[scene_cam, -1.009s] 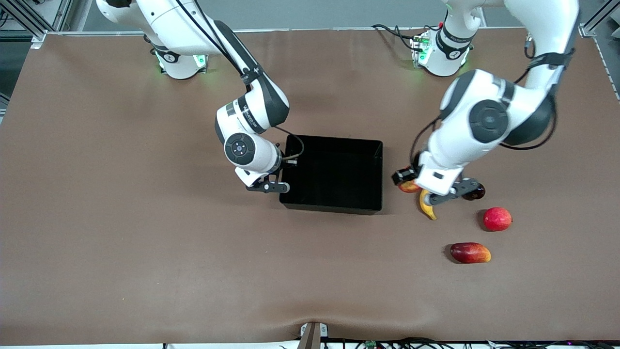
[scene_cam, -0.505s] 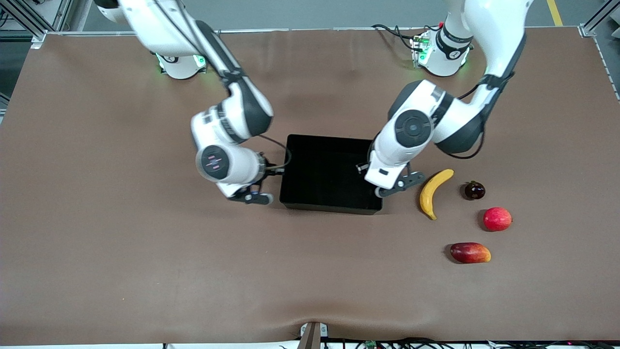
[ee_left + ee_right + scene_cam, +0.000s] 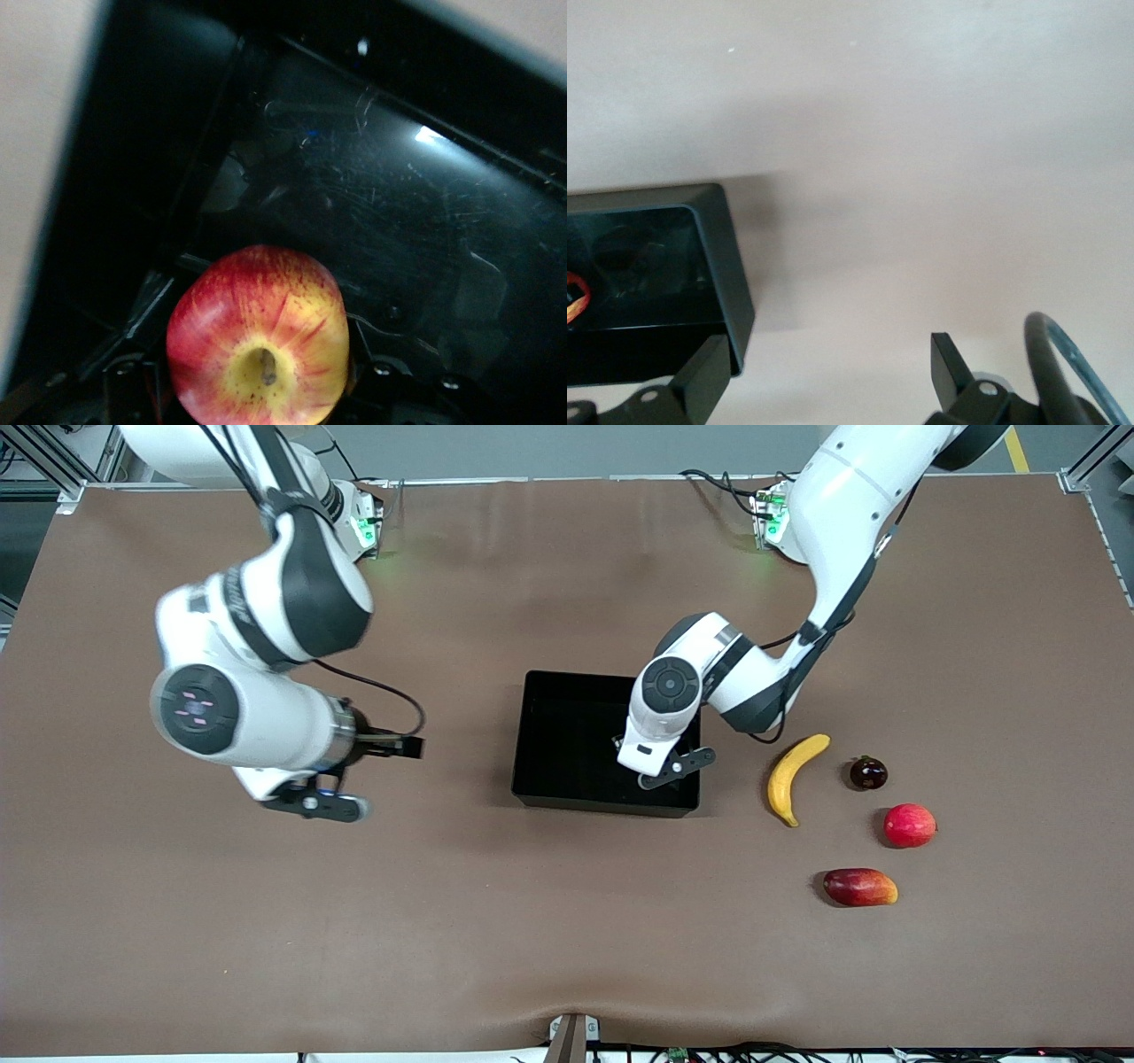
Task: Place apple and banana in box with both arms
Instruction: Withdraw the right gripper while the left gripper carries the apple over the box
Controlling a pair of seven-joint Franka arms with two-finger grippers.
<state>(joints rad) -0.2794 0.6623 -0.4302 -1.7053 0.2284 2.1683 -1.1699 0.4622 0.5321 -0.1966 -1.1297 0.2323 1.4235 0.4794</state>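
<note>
A: Left end effector (image 3: 651, 771)? We see it hanging over the box (image 3: 567, 802), at the end toward the left arm, pinching the apple (image 3: 259, 335). The left wrist view has the mottled red-yellow apple clamped between the fingers (image 3: 124, 390), black box floor below it.

B: Agreed. Right end effector (image 3: 833, 372): we see it spread wide, nothing in it, up over bare tabletop (image 3: 266, 921) toward the right arm's end, box corner just beside it in the right wrist view.

A: Banana (image 3: 791, 777)?

B: On the tabletop, just beside the box toward the left arm's end, not in it. Near it we see a dark round fruit (image 3: 867, 772), a red round fruit (image 3: 909, 825) and a mango (image 3: 859, 887), all apart.
</note>
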